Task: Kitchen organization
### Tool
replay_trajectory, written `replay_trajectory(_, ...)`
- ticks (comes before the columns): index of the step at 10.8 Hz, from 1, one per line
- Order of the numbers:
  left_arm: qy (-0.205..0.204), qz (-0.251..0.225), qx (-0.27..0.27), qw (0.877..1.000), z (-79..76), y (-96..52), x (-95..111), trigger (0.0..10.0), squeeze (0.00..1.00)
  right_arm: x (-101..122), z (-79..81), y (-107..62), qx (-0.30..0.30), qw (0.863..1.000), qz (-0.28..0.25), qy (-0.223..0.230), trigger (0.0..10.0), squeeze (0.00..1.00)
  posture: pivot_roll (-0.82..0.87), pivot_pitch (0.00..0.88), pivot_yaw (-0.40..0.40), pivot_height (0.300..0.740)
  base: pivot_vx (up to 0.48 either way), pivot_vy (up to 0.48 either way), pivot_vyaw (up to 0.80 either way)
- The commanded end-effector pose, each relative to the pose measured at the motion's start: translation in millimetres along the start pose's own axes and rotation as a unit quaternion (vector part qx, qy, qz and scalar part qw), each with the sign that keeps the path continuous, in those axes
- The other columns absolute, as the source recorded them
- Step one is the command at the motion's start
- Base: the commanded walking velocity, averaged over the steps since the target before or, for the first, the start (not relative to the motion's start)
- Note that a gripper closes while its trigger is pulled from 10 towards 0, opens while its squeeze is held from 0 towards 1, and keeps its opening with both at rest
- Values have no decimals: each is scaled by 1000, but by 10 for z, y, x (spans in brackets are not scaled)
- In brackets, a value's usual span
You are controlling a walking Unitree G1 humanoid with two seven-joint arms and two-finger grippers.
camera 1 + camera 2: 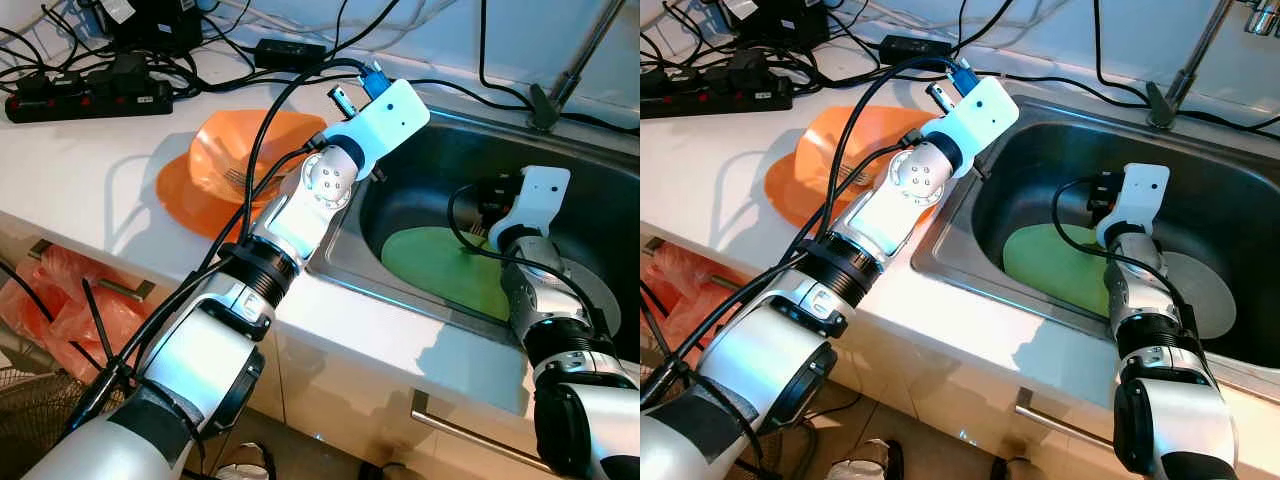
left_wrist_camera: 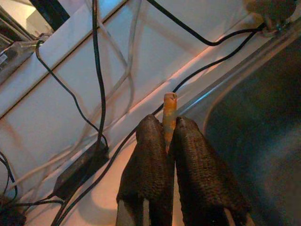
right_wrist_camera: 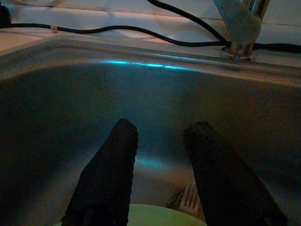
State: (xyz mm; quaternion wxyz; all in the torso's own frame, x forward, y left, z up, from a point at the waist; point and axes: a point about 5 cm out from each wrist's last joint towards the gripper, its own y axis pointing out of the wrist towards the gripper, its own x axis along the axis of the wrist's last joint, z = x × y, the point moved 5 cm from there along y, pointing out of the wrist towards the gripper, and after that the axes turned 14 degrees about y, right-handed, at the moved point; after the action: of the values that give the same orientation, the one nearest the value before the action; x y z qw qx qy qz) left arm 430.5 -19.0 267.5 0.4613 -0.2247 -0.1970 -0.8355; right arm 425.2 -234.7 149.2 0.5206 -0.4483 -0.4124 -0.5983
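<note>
Over counter's far edge, left gripper (image 2: pixel 167 141) clamped on orange stick (image 2: pixel 169 113). Down in sink (image 1: pixel 600 170), right gripper (image 3: pixel 157 160) spread apart above green plate (image 1: pixel 440 265); fork (image 1: pixel 240 180) and orange plates (image 1: pixel 205 180) left unsorted.

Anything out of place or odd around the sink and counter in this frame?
Yes. A power strip and loose cables lie on the counter right beside the sink, near water. An orange plate holds a tilted orange bowl with a fork inside.
</note>
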Motion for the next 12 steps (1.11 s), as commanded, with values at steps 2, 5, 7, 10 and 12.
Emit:
replay_trajectory(2, -6, 7, -4, 1000, -29, 3, -23, 0, 0, -32, -43, -13, -8, 1000, 4, 1, 10000, 0, 67, 85, -22, 740, 0, 0, 0)
replay_trajectory(5, 188, -24, 171, 967, 691, -95, 169, 10000, 0, -11, 1, -9, 1, 1000, -5, 13, 10000, 0, 73, 85, -28, 740, 0, 0, 0)
replay_trajectory(7, 184, -21, 172, 967, 708, -97, 154, 10000, 0, -8, 1, -10, 1, 1000, -6, 13, 10000, 0, 74, 86, -29, 740, 0, 0, 0)
replay_trajectory(10, 184, -21, 172, 967, 708, -97, 154, 10000, 0, -8, 1, -10, 1, 1000, -6, 13, 10000, 0, 74, 86, -29, 740, 0, 0, 0)
replay_trajectory(12, 184, -21, 172, 967, 708, -97, 154, 10000, 0, -8, 1, -10, 1, 1000, -6, 13, 10000, 0, 74, 86, -29, 740, 0, 0, 0)
